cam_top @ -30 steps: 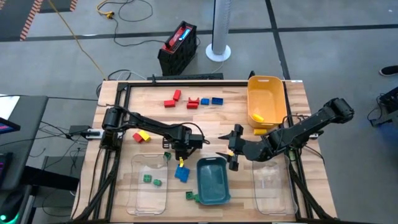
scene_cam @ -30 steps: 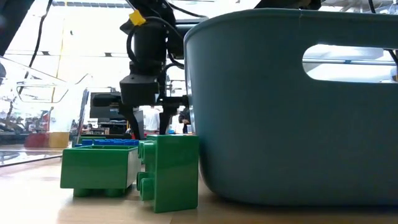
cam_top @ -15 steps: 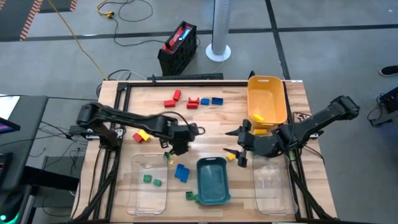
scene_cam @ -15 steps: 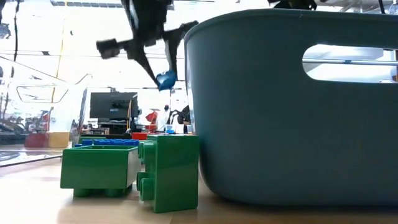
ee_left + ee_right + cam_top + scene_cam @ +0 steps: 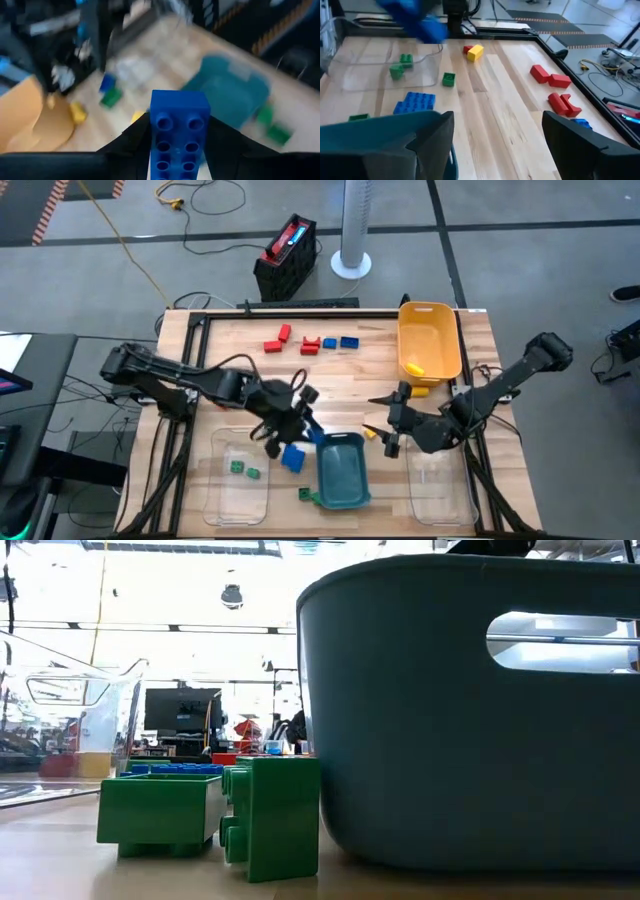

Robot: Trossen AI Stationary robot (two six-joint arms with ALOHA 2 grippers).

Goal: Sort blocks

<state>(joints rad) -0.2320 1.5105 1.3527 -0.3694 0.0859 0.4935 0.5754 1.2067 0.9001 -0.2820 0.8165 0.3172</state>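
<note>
My left gripper (image 5: 304,424) hangs above the table beside the teal bin (image 5: 342,471), shut on a blue block (image 5: 179,131). My right gripper (image 5: 384,432) stands open over the wood right of the teal bin, with nothing between its fingers (image 5: 436,134). A yellow block (image 5: 369,434) lies near it. A larger blue block (image 5: 292,457) lies flat left of the teal bin. Green blocks (image 5: 244,471) sit in the left clear bin. Red and blue blocks (image 5: 310,343) lie near the far edge. My left gripper pinches the blue block by its two long sides (image 5: 152,131) between its two fingers. The studded face (image 5: 180,120) is turned to the wrist camera, and the block runs along the fingers. It is lifted clear of the table.
A yellow bin (image 5: 430,340) stands at the far right with a yellow block inside. A second clear bin (image 5: 440,480) sits at the near right. A red and yellow pair (image 5: 226,398) lies at the left. Two green blocks (image 5: 215,812) stand against the teal bin's left side.
My left gripper has risen well clear of the table with the blue block, rolled about its own axis, and moved toward the teal bin. It has left the low view. My right gripper has drifted slightly toward the table's near right, staying open.
</note>
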